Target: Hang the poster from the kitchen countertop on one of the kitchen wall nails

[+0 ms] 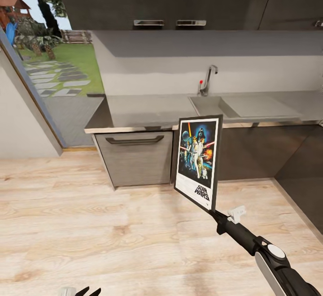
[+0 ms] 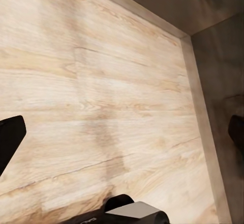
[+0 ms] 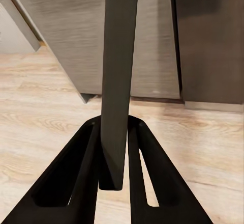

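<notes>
**Inspector A:** Status of the right gripper (image 3: 114, 175)?

**Inspector B:** Its two fingers (image 3: 76, 178) are closed on the poster (image 1: 198, 159), pinching the lower corner of the frame edge-on. The poster stands upright above the fingertips, clear of the kitchen countertop (image 1: 148, 110), which lies beyond it, with the wooden floor (image 1: 89, 224) below.

**Inspector A:** Risk?

**Inspector B:** The hold is narrow and low. Nearly all of the poster rises past the fingertips, so a quick swing of the arm may, in his judgement, pivot the frame between the pads or slide it out. It also stands close ahead of the dark cabinets (image 1: 251, 152); turning the base carelessly could knock its top edge against them.

**Inspector A:** The left gripper (image 1: 87, 292)?

**Inspector B:** It hangs low over the floor. Dark fingertips (image 2: 10, 140) sit wide apart with nothing between them, so it reads as open and idle.

**Inspector A:** The nail?

**Inspector B:** Not identified on the pale wall (image 1: 179, 67) behind the countertop. Misjudging its place is a further hazard.
</notes>
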`<state>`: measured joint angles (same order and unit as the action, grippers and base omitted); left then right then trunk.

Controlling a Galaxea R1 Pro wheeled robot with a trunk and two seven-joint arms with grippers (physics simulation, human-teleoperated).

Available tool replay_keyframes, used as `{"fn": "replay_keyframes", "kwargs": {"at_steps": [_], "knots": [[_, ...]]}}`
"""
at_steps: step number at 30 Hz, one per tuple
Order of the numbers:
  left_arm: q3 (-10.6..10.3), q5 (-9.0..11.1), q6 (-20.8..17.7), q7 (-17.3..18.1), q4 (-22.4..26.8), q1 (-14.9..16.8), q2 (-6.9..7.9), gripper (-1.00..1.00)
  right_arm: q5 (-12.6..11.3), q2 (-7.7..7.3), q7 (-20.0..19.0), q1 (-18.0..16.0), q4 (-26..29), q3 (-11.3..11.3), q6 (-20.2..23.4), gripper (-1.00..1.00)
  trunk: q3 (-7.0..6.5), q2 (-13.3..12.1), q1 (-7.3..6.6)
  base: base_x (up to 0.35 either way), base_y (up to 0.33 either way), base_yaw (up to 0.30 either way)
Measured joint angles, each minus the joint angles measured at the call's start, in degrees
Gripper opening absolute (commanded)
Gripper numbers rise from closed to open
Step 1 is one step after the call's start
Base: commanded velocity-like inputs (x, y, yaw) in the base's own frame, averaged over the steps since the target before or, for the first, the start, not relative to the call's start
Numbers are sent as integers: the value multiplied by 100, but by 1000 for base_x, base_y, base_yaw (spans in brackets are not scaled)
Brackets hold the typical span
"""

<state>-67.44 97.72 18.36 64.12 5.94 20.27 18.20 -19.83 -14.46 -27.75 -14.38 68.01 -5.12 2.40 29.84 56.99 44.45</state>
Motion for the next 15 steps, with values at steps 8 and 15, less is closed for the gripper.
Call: {"fn": "replay_keyframes", "kwargs": {"at_steps": [8, 15], "knots": [[0, -1, 0, 2, 3, 0, 4, 100, -2, 0, 0, 2, 1, 0, -3, -100, -218, -321, -176, 0, 0, 0], [0, -1, 0, 0, 4, 0, 3, 100, 0, -2, 1, 0, 0, 7, 13, -100, -376, -602, -330, 0, 0, 0]]}}
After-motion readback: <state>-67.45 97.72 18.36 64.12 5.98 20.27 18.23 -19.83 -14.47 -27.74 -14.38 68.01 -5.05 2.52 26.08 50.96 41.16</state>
